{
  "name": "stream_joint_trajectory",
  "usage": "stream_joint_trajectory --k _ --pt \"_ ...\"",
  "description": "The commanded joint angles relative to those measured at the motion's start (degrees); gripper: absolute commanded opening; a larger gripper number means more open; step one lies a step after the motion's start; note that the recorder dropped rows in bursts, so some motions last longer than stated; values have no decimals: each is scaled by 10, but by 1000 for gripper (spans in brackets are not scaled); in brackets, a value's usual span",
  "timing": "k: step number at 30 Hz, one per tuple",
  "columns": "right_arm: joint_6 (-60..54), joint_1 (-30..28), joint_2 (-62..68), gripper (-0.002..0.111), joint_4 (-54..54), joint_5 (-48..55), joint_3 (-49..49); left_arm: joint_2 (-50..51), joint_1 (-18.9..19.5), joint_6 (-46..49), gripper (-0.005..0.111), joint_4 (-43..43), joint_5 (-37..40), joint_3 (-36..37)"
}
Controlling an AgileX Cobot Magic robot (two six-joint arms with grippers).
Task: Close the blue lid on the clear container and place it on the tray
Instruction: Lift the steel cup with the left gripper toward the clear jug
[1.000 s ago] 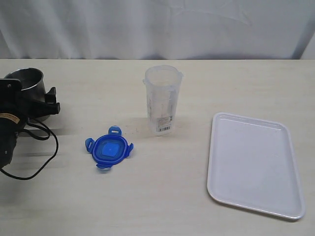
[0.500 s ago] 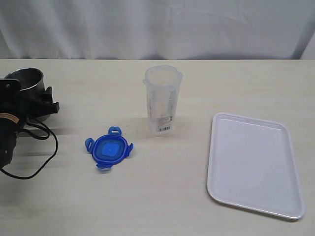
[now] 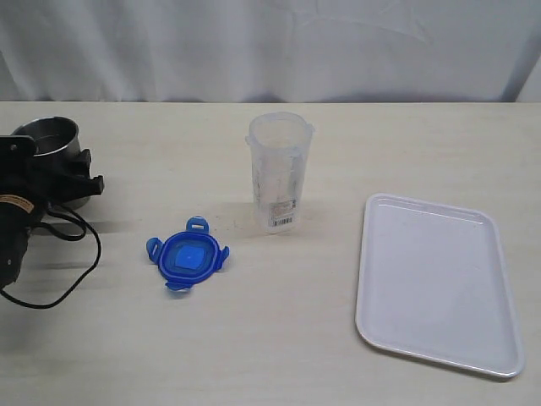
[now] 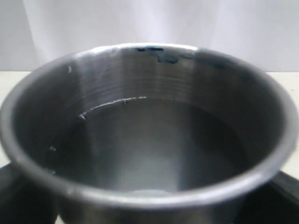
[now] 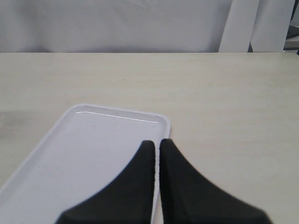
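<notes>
The blue lid lies flat on the table, left of the middle. Just behind it and to the right, the clear container stands upright and uncovered. The white tray lies at the right with nothing on it. At the far left my left gripper straddles a grey steel cup, whose mouth fills the left wrist view; the dark fingers press against its sides. My right gripper is shut on nothing, hovering short of the tray. It does not show in the exterior view.
A black cable loops on the table beside the left arm. A white curtain hangs behind the table's far edge.
The left jaws have narrowed around the steel cup, and the cup has shifted slightly to the right. Lid, container and tray have not moved.
</notes>
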Motion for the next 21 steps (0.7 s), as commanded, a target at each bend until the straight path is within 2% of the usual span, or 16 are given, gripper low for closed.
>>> stream_joint_trajectory --k 1,3,10,15,19,21 --pt "2 1 -2 4 3 0 2 -31 1 -9 0 12 40 -2" --pt "2 1 -2 4 3 0 2 -52 1 -9 0 29 63 -2" --pt "2 1 -2 4 3 0 2 -123 1 -84 0 198 99 -2" --pt "2 1 -2 4 3 0 2 -126 -1 -164 0 317 188 -69" --pt "2 1 -2 4 3 0 2 -126 -1 -224 0 369 198 -114" --pt "2 1 -2 4 3 0 2 -126 -6 -287 0 432 204 -144"
